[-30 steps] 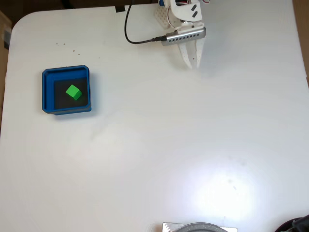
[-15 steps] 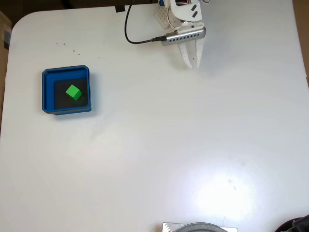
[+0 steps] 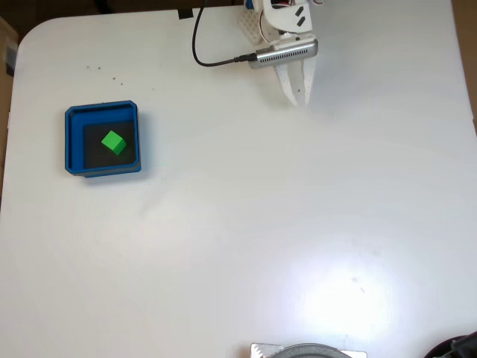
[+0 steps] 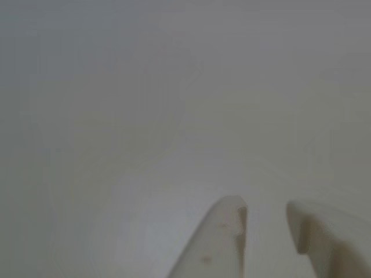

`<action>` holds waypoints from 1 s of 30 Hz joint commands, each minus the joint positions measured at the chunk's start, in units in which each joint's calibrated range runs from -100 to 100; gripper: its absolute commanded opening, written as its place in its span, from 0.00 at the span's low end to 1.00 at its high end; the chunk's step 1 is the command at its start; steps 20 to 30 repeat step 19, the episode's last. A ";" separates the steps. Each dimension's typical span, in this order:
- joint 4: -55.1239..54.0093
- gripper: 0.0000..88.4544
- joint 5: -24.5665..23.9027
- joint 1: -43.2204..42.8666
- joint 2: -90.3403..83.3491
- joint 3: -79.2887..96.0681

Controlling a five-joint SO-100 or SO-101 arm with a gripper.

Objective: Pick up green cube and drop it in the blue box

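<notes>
In the fixed view the green cube (image 3: 113,142) lies on the dark floor of the blue box (image 3: 73,142), which sits at the table's left side. My gripper (image 3: 298,98) hangs at the top centre of that view, far to the right of the box and pointing down the picture. The other view shows its two white fingertips (image 4: 232,211) with a narrow gap between them, so the gripper (image 4: 266,217) is open a little and holds nothing. Bare white table lies beneath it.
A black cable (image 3: 200,45) loops from the top edge to a silver bar-shaped device (image 3: 283,54) on the arm. A grey metal object (image 3: 309,350) pokes in at the bottom edge. A dark object (image 3: 458,347) sits in the bottom right corner.
</notes>
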 commanded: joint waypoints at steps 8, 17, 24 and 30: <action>-2.10 0.03 0.00 -0.32 -1.00 0.27; -2.10 0.03 0.00 -0.32 -0.92 0.27; -2.10 0.03 0.00 -0.32 -0.92 0.27; -2.10 0.03 0.00 -0.32 -0.92 0.27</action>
